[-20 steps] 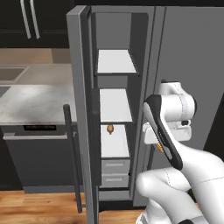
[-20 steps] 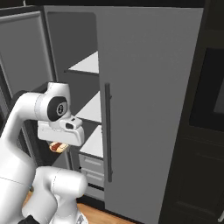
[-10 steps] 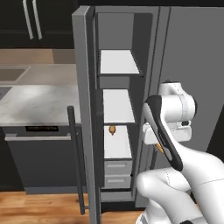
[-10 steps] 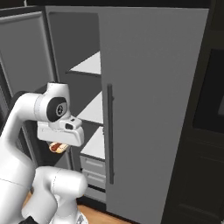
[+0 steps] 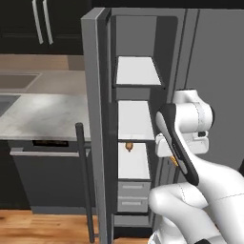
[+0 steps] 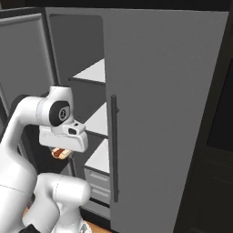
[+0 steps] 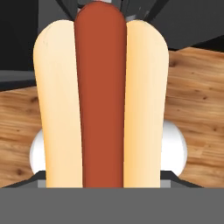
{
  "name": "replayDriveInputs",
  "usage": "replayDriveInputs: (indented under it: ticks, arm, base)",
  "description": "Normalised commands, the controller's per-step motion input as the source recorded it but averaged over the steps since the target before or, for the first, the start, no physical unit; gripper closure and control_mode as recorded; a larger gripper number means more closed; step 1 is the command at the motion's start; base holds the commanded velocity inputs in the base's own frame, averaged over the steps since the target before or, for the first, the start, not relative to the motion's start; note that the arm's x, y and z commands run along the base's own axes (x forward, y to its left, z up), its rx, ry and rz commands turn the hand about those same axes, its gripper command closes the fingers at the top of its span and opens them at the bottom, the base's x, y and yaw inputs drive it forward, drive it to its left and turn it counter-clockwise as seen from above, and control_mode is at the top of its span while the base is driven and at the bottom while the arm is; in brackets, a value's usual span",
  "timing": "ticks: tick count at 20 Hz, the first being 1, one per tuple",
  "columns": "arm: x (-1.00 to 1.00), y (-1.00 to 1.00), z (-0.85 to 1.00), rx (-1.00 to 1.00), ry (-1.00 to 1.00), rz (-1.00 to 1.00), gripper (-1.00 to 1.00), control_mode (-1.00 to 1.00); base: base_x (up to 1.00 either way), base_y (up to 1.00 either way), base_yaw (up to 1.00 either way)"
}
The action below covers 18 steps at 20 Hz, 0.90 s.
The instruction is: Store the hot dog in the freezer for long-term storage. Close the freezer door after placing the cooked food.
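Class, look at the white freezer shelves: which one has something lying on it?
The lowest shelf, just above the grey drawers: a tiny orange-brown item sits at its back. The two shelves above look bare.

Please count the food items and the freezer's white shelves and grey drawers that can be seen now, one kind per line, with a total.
Hot dog, in the gripper: 1
Tiny orange-brown item on the lowest shelf: 1
White shelves in the freezer: 3
Pale grey drawers: 2
Total: 7

Even, flat rendered light, no glare, soft shading inside the freezer [image 5: 136,143], dark cabinets dim, hot dog [image 7: 100,100] close-up slightly soft
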Motion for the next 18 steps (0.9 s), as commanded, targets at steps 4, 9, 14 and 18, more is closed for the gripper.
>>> replayDriveInputs:
  ticks: [4, 9, 14, 18]
  arm:
    - [0.00, 0.00, 0.00, 0.00, 0.00, 0.00, 1.00, 1.00]
    - [0.00, 0.00, 0.00, 0.00, 0.00, 0.00, 1.00, 1.00]
    - [0.00, 0.00, 0.00, 0.00, 0.00, 0.00, 1.00, 1.00]
    - [0.00, 0.00, 0.00, 0.00, 0.00, 0.00, 1.00, 1.00]
  base:
    - [0.07, 0.14, 0.04]
    - [0.12, 0.06, 0.00]
    - [0.16, 0.00, 0.00]
    - [0.02, 0.00, 0.00]
